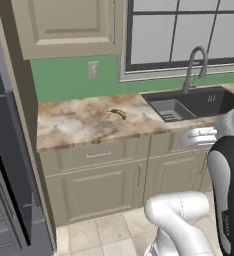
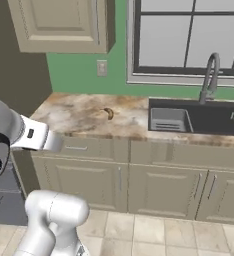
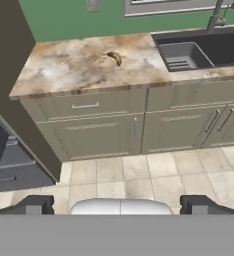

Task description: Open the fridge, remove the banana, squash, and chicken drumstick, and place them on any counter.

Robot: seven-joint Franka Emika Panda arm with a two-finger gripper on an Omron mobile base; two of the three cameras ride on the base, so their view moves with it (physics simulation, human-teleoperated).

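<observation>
1. Right now the banana (image 1: 119, 113) lies on the counter (image 1: 74, 125), roughly mid-depth on the stone top and well clear of the front edge, so I judge it safely placed and not about to roll off.
2. It sits between the tall dark panel at the counter's left end and the sink (image 1: 189, 102), apart from both; that leaves bare worktop on either side for the other two items.
3. My gripper (image 3: 118, 205) is spread wide with nothing between the jaws. In the hand view both dark fingertips (image 3: 36, 204) rise at the bottom, far apart, over the tiled floor (image 3: 139, 175) and pointing towards the cabinet fronts.
4. I read that spread, empty hand as ready for the next pick, not carrying anything.
5. The fridge (image 1: 6, 175) shows at the left edge of the left base view, a dark interior with a grey door hanging open towards me, so access is already there.
6. I cannot make out the squash or the chicken drumstick from here; I judge they remain to be fetched, and the arm must swing left to reach them.
</observation>
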